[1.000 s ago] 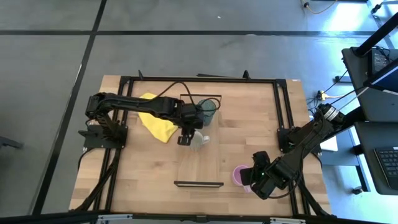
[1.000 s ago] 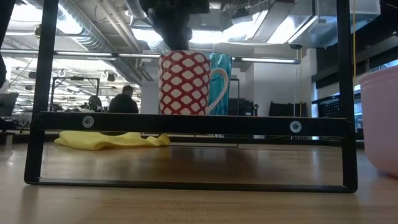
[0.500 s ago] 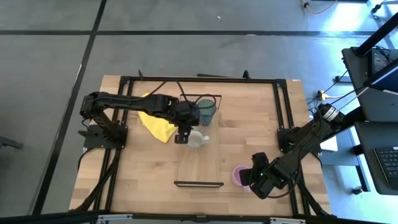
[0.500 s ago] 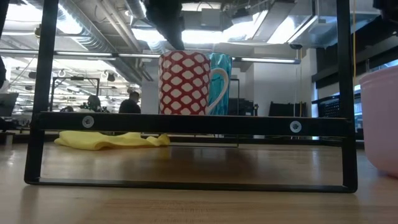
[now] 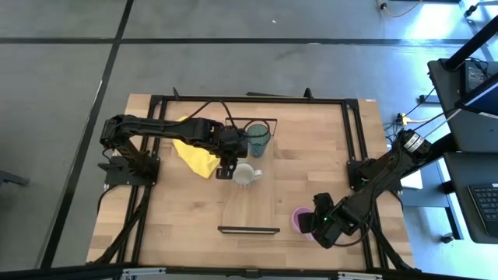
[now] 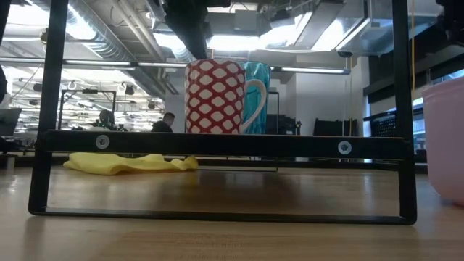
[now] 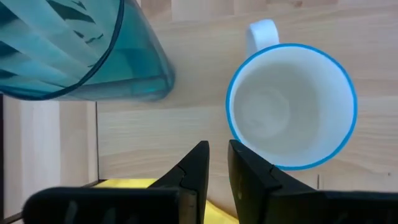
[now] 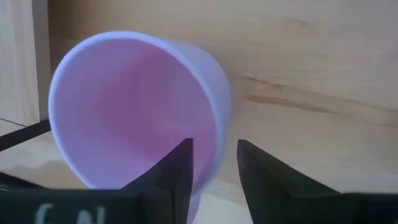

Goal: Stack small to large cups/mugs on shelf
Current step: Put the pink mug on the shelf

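Observation:
The white mug [image 5: 246, 174], red-patterned outside [image 6: 215, 96], stands upright on its base on the light-wood shelf board [image 5: 250, 208]. The teal glass tumbler [image 5: 258, 138] stands just behind it, toward the shelf's far end. My left gripper [image 5: 226, 169] hangs above and just left of the mug. Its fingers [image 7: 198, 163] are nearly together with nothing between them, and it touches nothing I can see. My right gripper [image 5: 315, 222] is open at the pink mug's rim, right of the shelf's near end. My right gripper straddles the pink mug's wall at the rim [image 8: 214, 134], one finger inside the mug and one outside. It comes from the table's right side. The mug stands on the tabletop.
A yellow cloth [image 5: 196, 152] lies left of the shelf's far end. The shelf's dark end frame [image 6: 217, 143] stands at the near end. Black rails [image 5: 352, 140] run along the table's edges. Bare wood lies between the shelf and the right rail.
My left gripper has drawn back a little toward the table's left edge, away from the white mug, which stays upright on the shelf. My right gripper has moved down to the pink mug, which still stands on the tabletop.

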You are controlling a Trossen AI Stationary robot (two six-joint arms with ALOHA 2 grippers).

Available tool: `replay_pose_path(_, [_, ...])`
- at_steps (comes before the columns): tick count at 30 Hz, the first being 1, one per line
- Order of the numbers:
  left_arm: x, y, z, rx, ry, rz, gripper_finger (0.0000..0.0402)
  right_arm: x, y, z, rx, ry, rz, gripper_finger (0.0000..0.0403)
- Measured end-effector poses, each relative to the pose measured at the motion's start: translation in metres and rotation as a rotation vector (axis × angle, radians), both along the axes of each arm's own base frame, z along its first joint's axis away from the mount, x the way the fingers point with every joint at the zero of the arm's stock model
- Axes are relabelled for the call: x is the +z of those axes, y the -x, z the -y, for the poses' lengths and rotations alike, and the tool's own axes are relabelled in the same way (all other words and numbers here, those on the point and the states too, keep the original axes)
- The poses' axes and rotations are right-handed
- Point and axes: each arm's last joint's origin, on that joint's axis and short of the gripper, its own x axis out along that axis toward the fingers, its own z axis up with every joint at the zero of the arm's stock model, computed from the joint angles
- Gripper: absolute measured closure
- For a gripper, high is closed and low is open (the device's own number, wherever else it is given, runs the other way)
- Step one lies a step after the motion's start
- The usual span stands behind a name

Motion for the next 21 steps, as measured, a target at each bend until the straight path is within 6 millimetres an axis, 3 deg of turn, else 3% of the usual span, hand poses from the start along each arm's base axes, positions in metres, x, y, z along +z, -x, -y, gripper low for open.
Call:
replay_pose_path(7, [0.002, 0.006, -0.001, 0.034, -0.017, -0.023, 0.0346, -0.005, 0.000, 0.001, 0.023, 0.000, 0.007, 0.0335])
replay_pose_path(12, [0.013, 0.016, -0.001, 0.093, -0.008, 0.002, 0.0346, -0.002, -0.004, 0.009, 0.172, 0.037, 0.010, 0.0389])
replay_pose_path(21, [0.033, 0.037, 0.006, 0.210, -0.008, 0.057, 0.0347, 0.003, -0.018, 0.039, 0.549, 0.071, -0.062, 0.0379])
